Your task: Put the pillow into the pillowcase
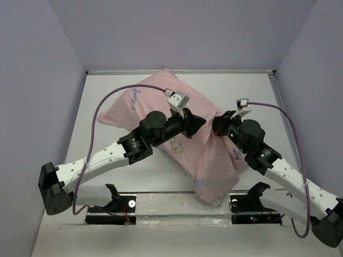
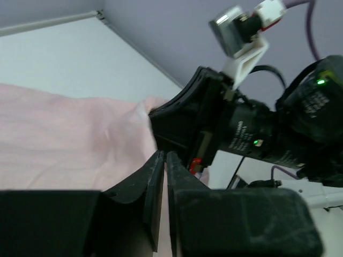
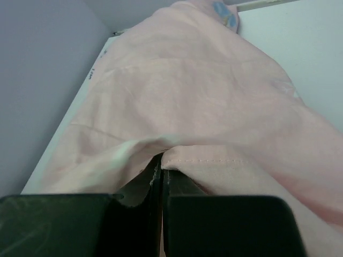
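The pillowcase (image 1: 158,96) lies pale pink side out, diagonally from the far left to the near middle, bulging as if filled. It also shows in the left wrist view (image 2: 64,134) and the right wrist view (image 3: 203,91). The pillow is hidden under it; only a paler whitish fold (image 3: 115,155) shows beside the right jaws. My left gripper (image 1: 201,124) (image 2: 163,156) is almost shut with nothing between its jaws. My right gripper (image 1: 217,126) (image 3: 161,159) is shut on the case's stitched hem (image 3: 209,159). The two grippers face each other closely over the case's middle.
The right arm's wrist (image 2: 241,134) fills the left wrist view, very close to the left jaws. Purple cables (image 1: 107,101) arc over both arms. Grey walls (image 1: 37,80) enclose the white table (image 1: 252,91) on three sides.
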{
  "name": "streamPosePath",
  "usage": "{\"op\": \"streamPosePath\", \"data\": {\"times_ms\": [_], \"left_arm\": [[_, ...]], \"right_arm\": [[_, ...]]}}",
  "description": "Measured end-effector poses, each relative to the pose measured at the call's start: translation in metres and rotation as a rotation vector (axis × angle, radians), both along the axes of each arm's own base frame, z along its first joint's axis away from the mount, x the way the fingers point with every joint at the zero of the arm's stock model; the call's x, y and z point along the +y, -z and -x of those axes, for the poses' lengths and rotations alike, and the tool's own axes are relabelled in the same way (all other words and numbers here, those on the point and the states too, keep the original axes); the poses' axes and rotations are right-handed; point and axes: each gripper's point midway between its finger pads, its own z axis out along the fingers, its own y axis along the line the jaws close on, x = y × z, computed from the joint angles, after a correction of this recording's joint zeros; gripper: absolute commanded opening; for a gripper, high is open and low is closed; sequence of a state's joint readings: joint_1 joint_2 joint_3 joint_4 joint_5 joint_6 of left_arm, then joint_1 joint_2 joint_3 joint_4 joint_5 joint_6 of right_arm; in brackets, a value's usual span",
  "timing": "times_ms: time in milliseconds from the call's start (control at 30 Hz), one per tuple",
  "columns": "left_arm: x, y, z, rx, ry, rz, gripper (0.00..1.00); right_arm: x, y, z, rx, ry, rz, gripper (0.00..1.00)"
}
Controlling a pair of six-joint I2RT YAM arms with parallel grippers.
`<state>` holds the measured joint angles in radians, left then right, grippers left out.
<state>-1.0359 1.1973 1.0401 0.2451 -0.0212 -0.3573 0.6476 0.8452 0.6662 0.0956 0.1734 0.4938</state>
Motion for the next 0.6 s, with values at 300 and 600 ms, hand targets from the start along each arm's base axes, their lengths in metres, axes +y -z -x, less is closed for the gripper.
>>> {"op": "streamPosePath", "data": {"times_ms": [300, 600], "left_arm": [[-0.002, -0.027, -0.001, -0.033, 0.035, 0.102, 0.16], [-0.014, 0.029, -0.004, 0.039, 0.039, -0.06, 0.69]], "right_arm": [[-0.016, 0.004, 0.015, -0.017, 0.014, 0.01, 0.0], [0.005, 0.009, 0.005, 0.006, -0.043, 0.007, 0.0]]}}
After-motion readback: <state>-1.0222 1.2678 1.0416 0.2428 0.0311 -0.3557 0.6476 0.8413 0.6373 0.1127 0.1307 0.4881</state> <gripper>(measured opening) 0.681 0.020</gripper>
